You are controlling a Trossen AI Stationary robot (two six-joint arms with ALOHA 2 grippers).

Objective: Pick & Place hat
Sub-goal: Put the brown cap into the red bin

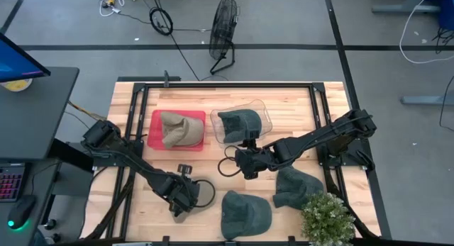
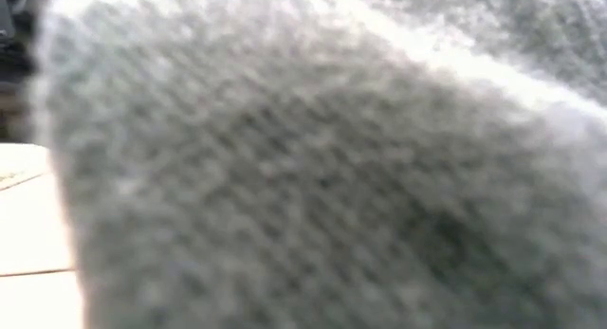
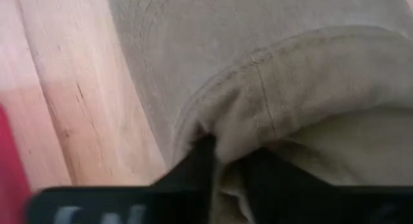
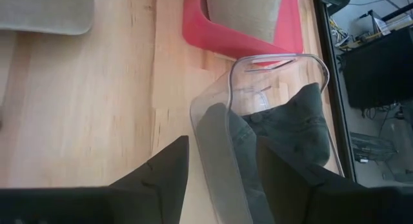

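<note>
A tan hat (image 1: 204, 195) lies near the table's near edge, and my left gripper (image 1: 189, 195) is shut on it from its left side. My right gripper (image 1: 245, 155) is open at mid-table, just short of the near side of a clear bin (image 1: 264, 111). In the right wrist view the bin's wall (image 4: 216, 130) shows between the spread fingers (image 4: 161, 169). A dark green hat (image 1: 240, 123) lies in that bin. A second tan hat (image 1: 177, 129) fills a red bin (image 1: 154, 132). Two more green hats (image 1: 247, 212) (image 1: 298, 186) lie on the wood. My left gripper (image 3: 229, 156) pinches bunched tan cloth (image 3: 235, 137) at the hat's edge, below a curved seam (image 3: 258, 69), between its two fingers. One layer or several, I cannot tell. The fingers come slanting down from the table's left. The rest of the hat spreads out over the wood beyond the fingers.
A potted plant (image 1: 328, 216) stands at the near right corner, beside one green hat. Grey-green cloth (image 2: 313, 168) right in front of the low camera blocks nearly all of that view. A cable loop (image 1: 228, 166) hangs by the right gripper. Bare wood (image 1: 213, 168) lies between the two grippers.
</note>
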